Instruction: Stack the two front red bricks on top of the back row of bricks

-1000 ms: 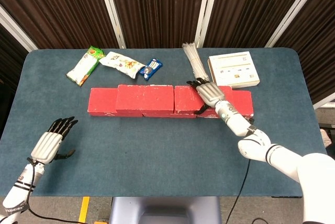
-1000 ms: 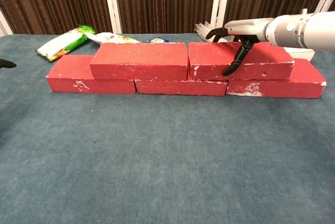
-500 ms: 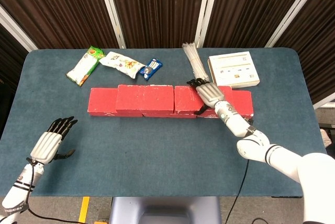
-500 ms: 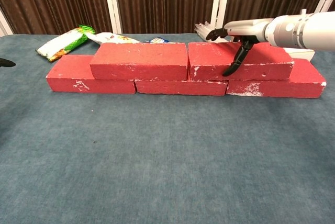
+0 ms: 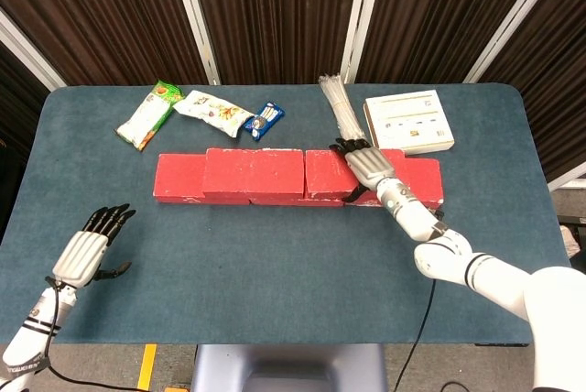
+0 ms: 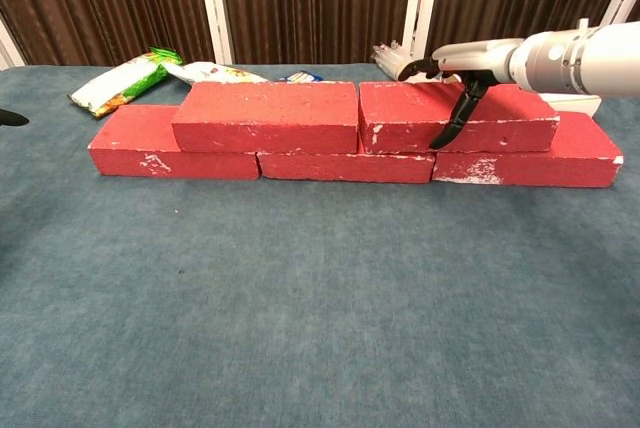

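Red bricks (image 6: 265,116) scuffed white, teal-blue table (image 5: 275,255), green-and-white snack packet (image 5: 146,114), white box (image 5: 409,122)

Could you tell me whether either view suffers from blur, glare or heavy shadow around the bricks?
Head view: sharp and evenly lit, with only a thin shadow along the brick row's front. Chest view: also sharp, without glare on the upper right brick; the right hand's dark thumb stands out clearly against the red face.

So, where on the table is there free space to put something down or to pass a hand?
The widest bare patch is the front of the table, between the brick wall and the near edge, bordered by the left hand and the right arm. It is crowded behind the wall: snack packets, straw bundle and white box. The right hand rests open against the upper right brick.
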Controlling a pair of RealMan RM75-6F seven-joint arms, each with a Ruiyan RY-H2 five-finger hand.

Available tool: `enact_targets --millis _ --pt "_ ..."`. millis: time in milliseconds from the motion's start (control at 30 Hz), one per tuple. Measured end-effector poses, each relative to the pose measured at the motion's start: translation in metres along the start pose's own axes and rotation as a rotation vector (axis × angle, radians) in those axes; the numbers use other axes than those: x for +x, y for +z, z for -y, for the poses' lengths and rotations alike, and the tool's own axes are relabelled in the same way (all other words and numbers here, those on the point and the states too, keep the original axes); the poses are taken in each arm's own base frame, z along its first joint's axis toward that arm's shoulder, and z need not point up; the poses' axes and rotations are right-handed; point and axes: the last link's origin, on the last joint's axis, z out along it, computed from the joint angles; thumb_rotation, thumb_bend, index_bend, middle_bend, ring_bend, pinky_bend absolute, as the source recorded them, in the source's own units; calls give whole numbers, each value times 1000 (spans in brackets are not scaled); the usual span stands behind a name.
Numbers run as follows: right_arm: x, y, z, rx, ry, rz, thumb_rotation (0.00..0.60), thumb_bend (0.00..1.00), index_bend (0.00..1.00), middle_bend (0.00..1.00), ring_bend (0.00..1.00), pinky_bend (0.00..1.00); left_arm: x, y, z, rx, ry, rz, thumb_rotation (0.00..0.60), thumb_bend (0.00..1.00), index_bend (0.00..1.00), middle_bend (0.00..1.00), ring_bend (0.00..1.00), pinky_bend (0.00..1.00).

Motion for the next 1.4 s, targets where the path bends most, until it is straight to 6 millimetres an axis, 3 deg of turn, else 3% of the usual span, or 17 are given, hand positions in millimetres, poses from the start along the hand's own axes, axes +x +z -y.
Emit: enact_targets --millis 300,400,533,633,833,933,1133,1400 --pt "16 -25 -3 19 49 -48 600 0 0 0 0 88 3 -3 -3 -13 2 -16 600 264 0 0 0 0" --pt "27 -46 -21 -1 42 -97 600 0 3 0 0 29 4 -5 -4 -20 4 -21 600 264 0 0 0 0" --pt "32 -80 -66 -90 -2 -144 600 3 167 0 0 0 4 -6 -6 -25 9 -20 600 262 0 0 0 0" --pt "26 -94 -92 -153 -29 -138 598 86 252 0 0 0 3 -6 -7 -24 12 -17 600 262 0 0 0 0" --pt "17 -101 -133 -261 -59 -124 585 122 373 0 0 0 1 -6 -9 -25 13 -9 600 263 0 0 0 0" --pt "6 -98 -143 -286 -55 -96 581 152 406 0 0 0 -1 -6 -9 -21 16 -5 600 263 0 0 0 0" --pt "-14 -87 -140 -264 -52 -51 580 178 448 0 0 0 -1 -4 -7 -12 13 2 600 262 0 0 0 0" --pt "-22 -76 -127 -221 2 -15 580 180 448 0 0 0 -1 -4 -5 -8 10 2 600 262 0 0 0 0"
